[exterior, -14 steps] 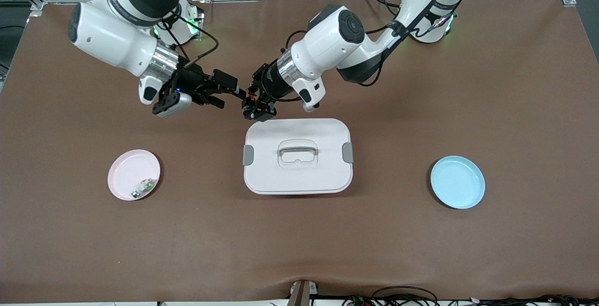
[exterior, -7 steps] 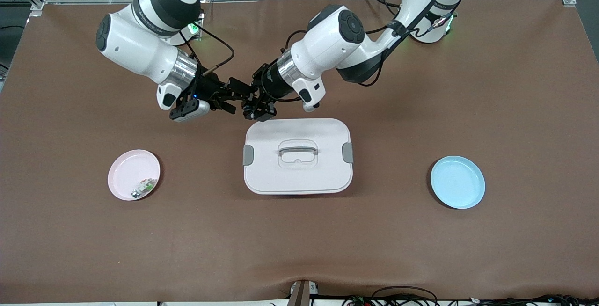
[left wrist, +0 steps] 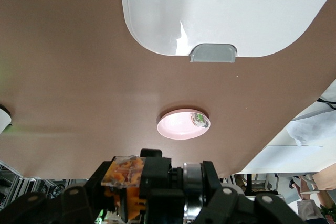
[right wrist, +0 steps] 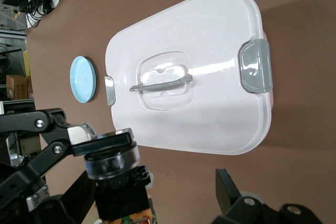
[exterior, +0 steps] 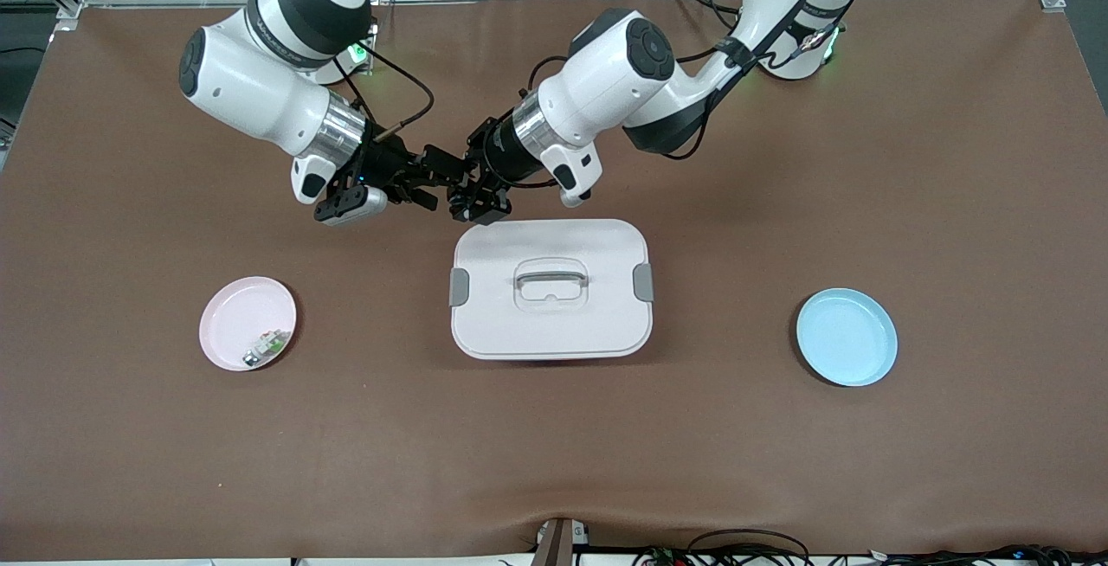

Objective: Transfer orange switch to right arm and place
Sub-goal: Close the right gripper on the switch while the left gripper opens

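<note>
Two grippers are basically nose to nose right now, up in the air just above the white lidded box (exterior: 550, 289), off its edge toward the robots' bases. Left gripper (exterior: 468, 191) is pinched tight on the orange switch (left wrist: 125, 177), holding it out. Right gripper (exterior: 431, 175) has its fingers spread wide, sitting around the switch but not squeezing yet, far as I can tell. Working outward from the box: pink dish (exterior: 234, 299) with a small green-and-white part (exterior: 267, 344) sits toward the right arm's end, blue dish (exterior: 847, 337) toward the left arm's end. My worry is that if the left lets go before the right really bites, that tiny switch drops and bounces off the lid. A crooked pinch could also squirt it out sideways
</note>
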Controlling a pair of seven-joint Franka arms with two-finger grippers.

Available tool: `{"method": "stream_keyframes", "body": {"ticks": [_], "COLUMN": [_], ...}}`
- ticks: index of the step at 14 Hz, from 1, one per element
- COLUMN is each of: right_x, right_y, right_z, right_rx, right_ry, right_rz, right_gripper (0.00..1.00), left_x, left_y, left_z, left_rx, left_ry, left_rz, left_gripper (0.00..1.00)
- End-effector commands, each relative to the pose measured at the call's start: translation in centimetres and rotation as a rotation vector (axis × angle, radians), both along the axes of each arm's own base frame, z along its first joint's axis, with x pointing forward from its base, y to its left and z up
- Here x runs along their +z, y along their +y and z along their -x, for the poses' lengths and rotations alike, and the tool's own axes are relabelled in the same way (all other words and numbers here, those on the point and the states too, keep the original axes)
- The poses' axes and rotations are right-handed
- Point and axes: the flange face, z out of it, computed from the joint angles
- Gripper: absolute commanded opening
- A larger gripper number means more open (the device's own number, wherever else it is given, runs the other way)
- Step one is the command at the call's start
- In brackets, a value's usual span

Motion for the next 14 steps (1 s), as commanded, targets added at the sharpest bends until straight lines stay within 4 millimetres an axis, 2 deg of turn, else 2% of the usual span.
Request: {"method": "stream_keyframes", "body": {"ticks": [1, 6, 9, 11, 12, 14], "right_x": [0.63, 0.93, 0.87, 0.95, 0.83, 0.81], "right_y": [0.58, 0.63, 0.92, 1.22, 1.26, 1.28], "right_z": [0.37, 0.32, 0.45, 0.59, 0.62, 0.65], "right_rx": [-0.023, -0.009, -0.002, 0.009, 0.012, 0.006], "right_ry": [0.012, -0.002, -0.006, -0.013, -0.008, 0.001], "right_rz": [-0.025, -0.027, -0.025, -0.020, -0.020, -0.020], "right_gripper": [0.90, 0.57, 0.42, 0.19, 0.03, 0.00], "left_x": [0.60, 0.60, 0.67, 0.67, 0.67, 0.75], "left_y": [-0.15, -0.15, -0.15, -0.15, -0.15, -0.16], "left_z": [0.05, 0.05, 0.02, 0.02, 0.02, 0.00], "left_rx": [0.025, 0.025, 0.026, 0.026, 0.026, 0.026], "left_ry": [-0.013, -0.013, -0.014, -0.014, -0.014, -0.015], "left_rz": [0.005, 0.005, 0.006, 0.006, 0.006, 0.007], "left_gripper": [0.29, 0.29, 0.30, 0.30, 0.31, 0.32]}}
